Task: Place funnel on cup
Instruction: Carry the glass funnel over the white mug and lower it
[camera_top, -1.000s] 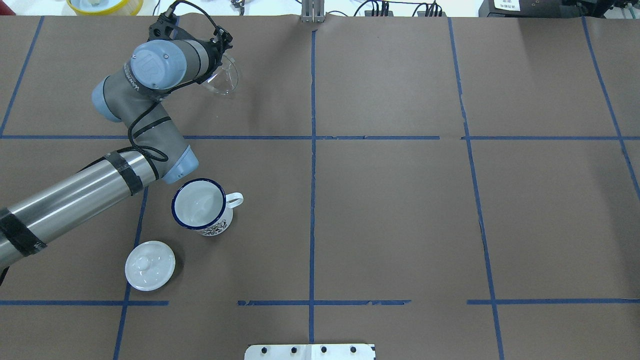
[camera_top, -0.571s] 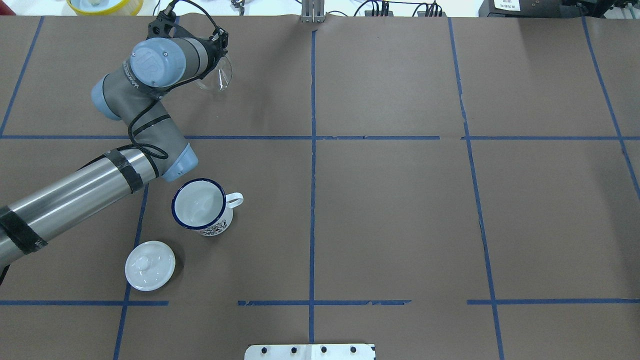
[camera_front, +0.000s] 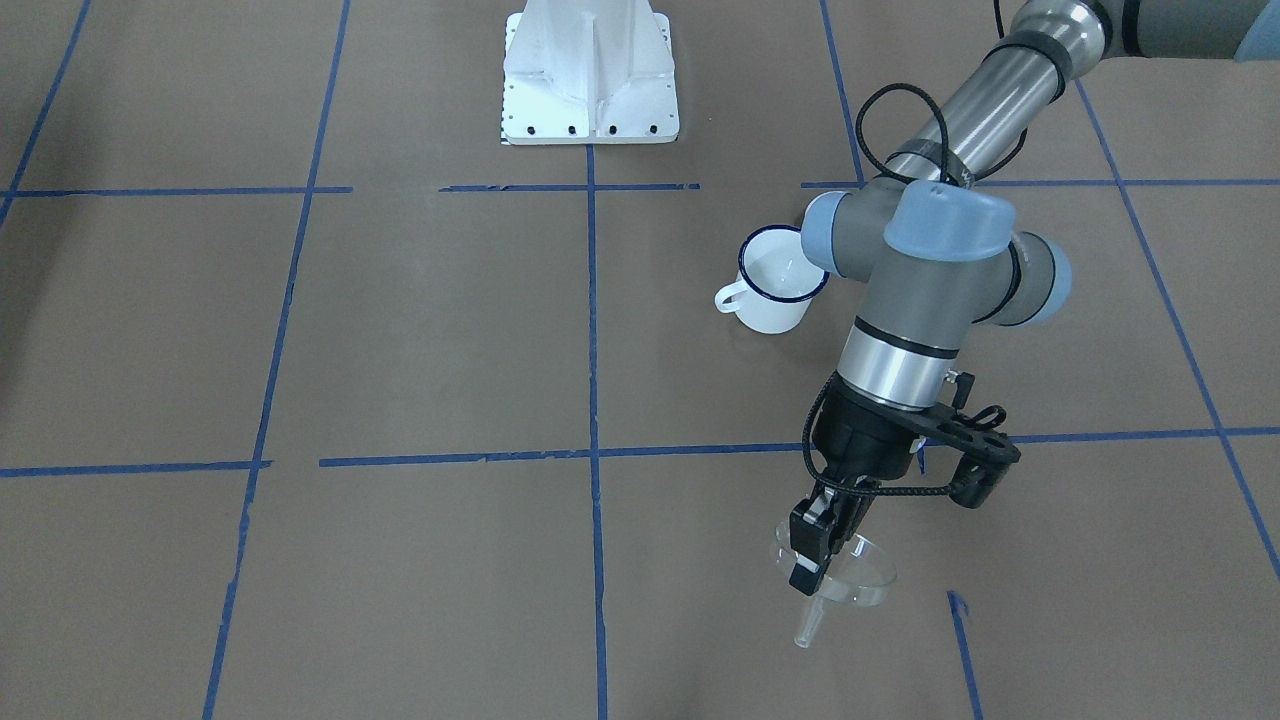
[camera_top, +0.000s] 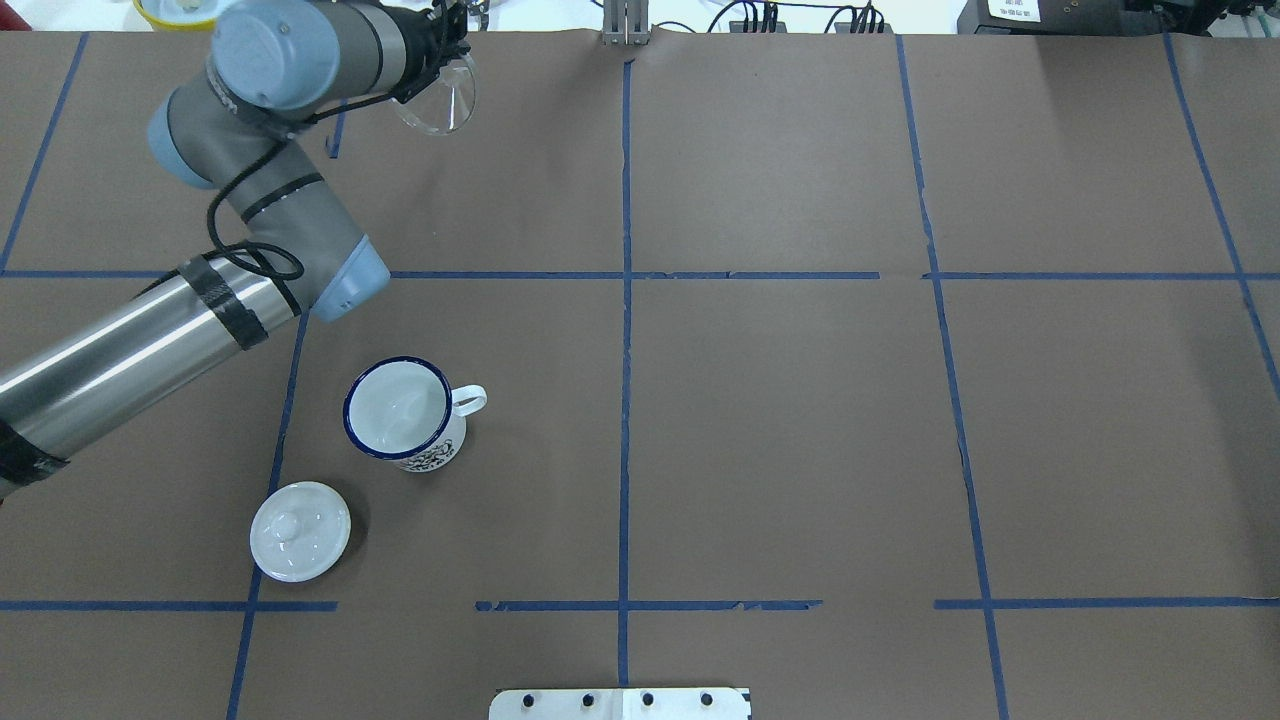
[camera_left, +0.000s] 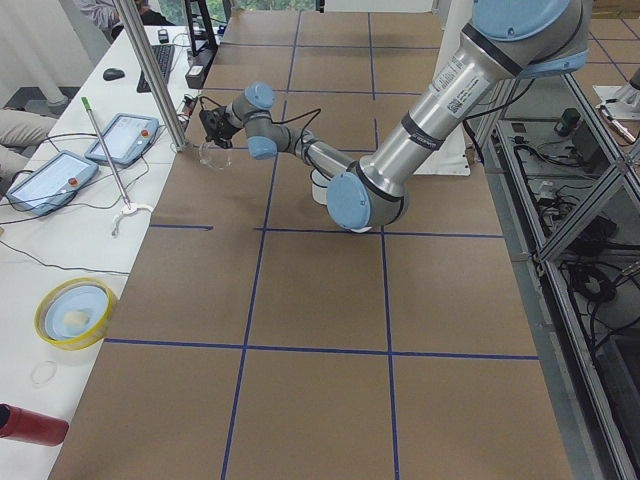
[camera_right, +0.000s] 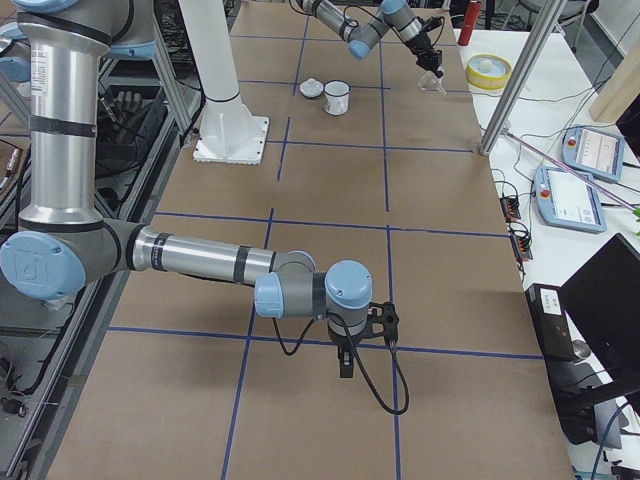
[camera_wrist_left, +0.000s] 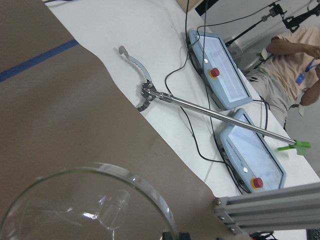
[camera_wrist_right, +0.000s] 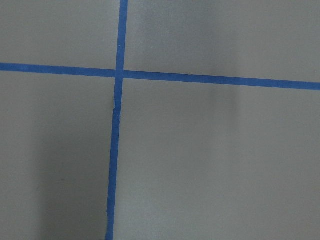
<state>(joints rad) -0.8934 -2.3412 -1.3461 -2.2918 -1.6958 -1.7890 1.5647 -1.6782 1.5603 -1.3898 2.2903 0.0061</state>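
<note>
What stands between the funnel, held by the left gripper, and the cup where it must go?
Nothing visible does. The left gripper holds the funnel at the far side; no object lies between it and the cup. The white lid lies beyond the cup, nearer the robot.

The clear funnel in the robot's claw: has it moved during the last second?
Yes. Seen from overhead, the funnel, pinched by the left gripper, has shifted toward the table's far edge, farther from the mug, which stayed put.
</note>
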